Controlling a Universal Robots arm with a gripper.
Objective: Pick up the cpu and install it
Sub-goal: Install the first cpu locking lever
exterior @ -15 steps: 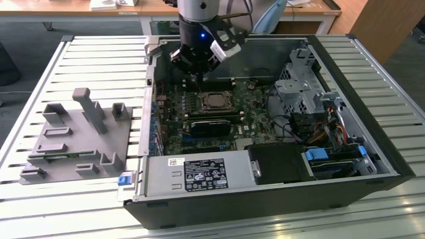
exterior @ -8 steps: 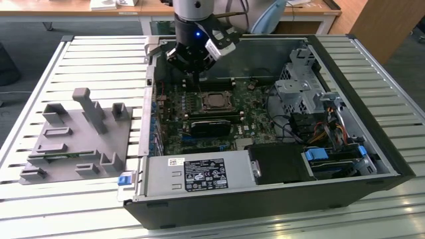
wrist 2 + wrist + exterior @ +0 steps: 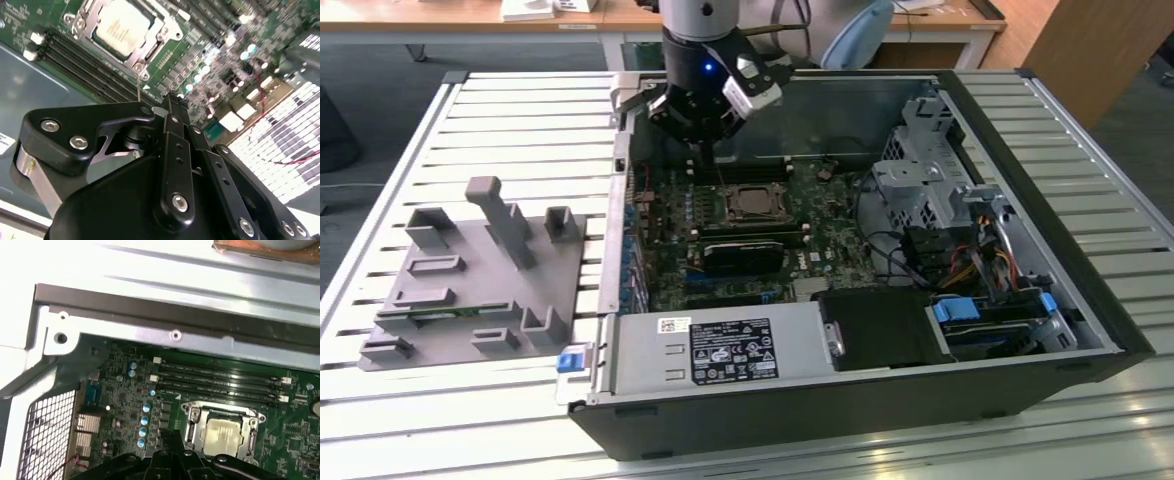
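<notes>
The cpu [image 3: 119,28] is seen already seated in the metal-framed socket [image 3: 223,432] on the motherboard [image 3: 720,240], inside the open computer case [image 3: 1067,330]. The end effector [image 3: 172,107] is held just above the board beside the socket, its fingers drawn together and carrying nothing.

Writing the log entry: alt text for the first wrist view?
The cpu sits inside the metal-framed socket on the green motherboard, with dark memory slots beside it. The black tool hangs near the socket, and the case's grey metal wall runs behind the board.
</notes>
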